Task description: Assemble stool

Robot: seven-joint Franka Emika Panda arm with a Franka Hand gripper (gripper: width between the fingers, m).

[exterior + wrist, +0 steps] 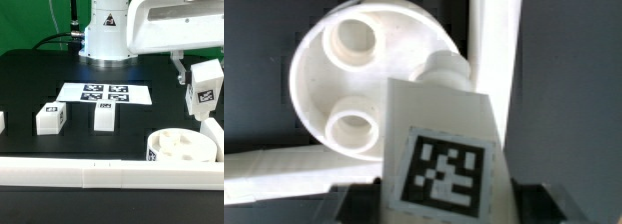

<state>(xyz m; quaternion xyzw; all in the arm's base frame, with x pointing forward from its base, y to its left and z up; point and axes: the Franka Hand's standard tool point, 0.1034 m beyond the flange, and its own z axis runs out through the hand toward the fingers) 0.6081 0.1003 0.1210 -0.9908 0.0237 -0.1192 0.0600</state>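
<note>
The round white plastic seat point(183, 148) is a smooth rimmed disc with round sockets standing up from its matte face. It lies flat on the black table point(25, 95), tucked against the long white border rail point(90, 172) that runs along the table's edge. The wrist view shows the same seat point(349, 85) with two deep circular holes in it and the rail just beside its rim. Above the seat hangs a short blocky white plastic leg point(206, 92), flat-sided and square-edged, with a black-and-white square tag on the face turned to the exterior camera. Two more blocky white legs stand apart on the table to the exterior view's left of the seat, one nearer it point(103, 117) and one farther off point(50, 117), each tagged. The thin flat marker board point(105, 93) lies beyond the seat and toward that same left. Past the board the arm's glossy white base point(105, 35) rises before a green backdrop point(30, 20). The two-finger gripper point(203, 80) stands about half open and is clamped on the hanging leg, with a dark finger on either side of it. In the wrist view the leg point(446, 150) fills the foreground and its far end overlaps the seat's face; whether the two touch I cannot tell.
</note>
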